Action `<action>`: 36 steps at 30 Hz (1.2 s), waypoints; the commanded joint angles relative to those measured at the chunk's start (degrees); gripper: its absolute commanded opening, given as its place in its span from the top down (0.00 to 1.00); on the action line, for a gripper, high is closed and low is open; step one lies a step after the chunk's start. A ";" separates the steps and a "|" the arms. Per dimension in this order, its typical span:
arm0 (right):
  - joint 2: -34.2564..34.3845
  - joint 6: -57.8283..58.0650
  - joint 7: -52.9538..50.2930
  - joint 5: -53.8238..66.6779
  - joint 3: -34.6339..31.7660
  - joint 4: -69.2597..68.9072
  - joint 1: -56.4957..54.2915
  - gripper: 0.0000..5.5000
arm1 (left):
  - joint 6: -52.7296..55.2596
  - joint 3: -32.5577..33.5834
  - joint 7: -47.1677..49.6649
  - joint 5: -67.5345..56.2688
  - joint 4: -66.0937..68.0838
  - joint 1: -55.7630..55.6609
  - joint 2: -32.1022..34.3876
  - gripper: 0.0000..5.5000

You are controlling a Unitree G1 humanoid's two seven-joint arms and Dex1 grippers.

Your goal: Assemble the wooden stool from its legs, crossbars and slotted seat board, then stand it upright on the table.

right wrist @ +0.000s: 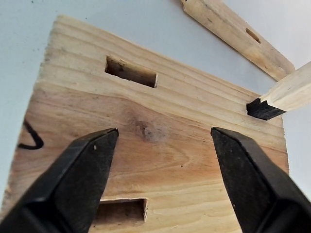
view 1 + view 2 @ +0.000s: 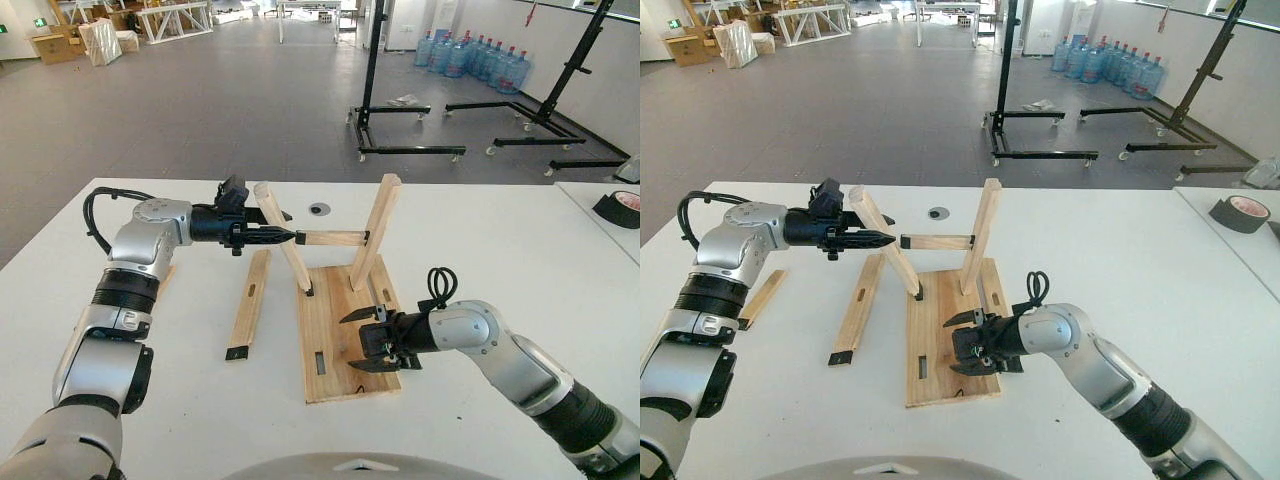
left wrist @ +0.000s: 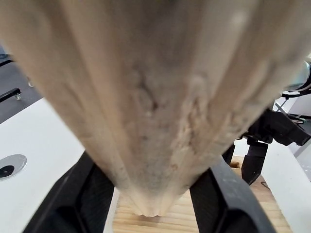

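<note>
The left pincer point(image 2: 285, 236) is clamped shut on a slanting pale wooden leg point(image 2: 283, 240), gripping it about halfway up. The likely reason is that the leg's black-tipped foot sits in a far-left slot of the board and it leans to the left, so it needs steadying while the joint is loose. From that grip a short pale wooden crossbar point(image 2: 335, 238) runs right to a second pale wooden leg point(image 2: 375, 232), which stands in the far-right slot and tilts to the right. Both legs rise from the flat pale wooden seat board with rectangular slots point(image 2: 335, 375), which lies underside-up in the middle of the white worktop point(image 2: 500, 250). The two nearer slots are unfilled. The right pincer point(image 2: 358, 340) is spread wide and holds nothing. It is poised over the near half of the board with one finger farther and one nearer — probably to pin the board down, though I cannot tell whether its tips touch the wood. A loose pale wooden leg point(image 2: 250, 300) lies flat just left of the board, waiting its turn. The left arm comes up from the near left, bends at the elbow and sends its forearm level to the right. The right arm enters from the near right, forearm low over the worktop and pointing left.
</note>
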 commanded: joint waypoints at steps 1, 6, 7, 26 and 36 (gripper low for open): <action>0.03 1.98 0.72 -2.64 2.70 2.91 1.98 0.36 | 4.93 -4.56 -5.42 1.14 1.19 2.55 -0.40 0.63; 0.30 1.52 0.73 -3.03 2.85 3.62 1.62 0.36 | 2.10 -6.00 -3.28 4.93 8.07 0.09 -2.17 0.63; 0.37 1.49 0.66 -3.14 2.95 3.64 1.65 0.36 | 1.39 -6.17 -3.09 5.52 9.69 -0.40 -2.54 0.63; 1.33 1.00 1.07 -3.67 4.21 4.40 0.69 0.36 | -6.38 -8.40 0.63 12.69 33.12 -6.65 -8.23 0.63; 3.41 6.16 -0.17 6.77 -4.21 0.26 1.42 0.36 | -3.87 -9.36 -2.26 10.14 17.70 4.47 -5.14 0.63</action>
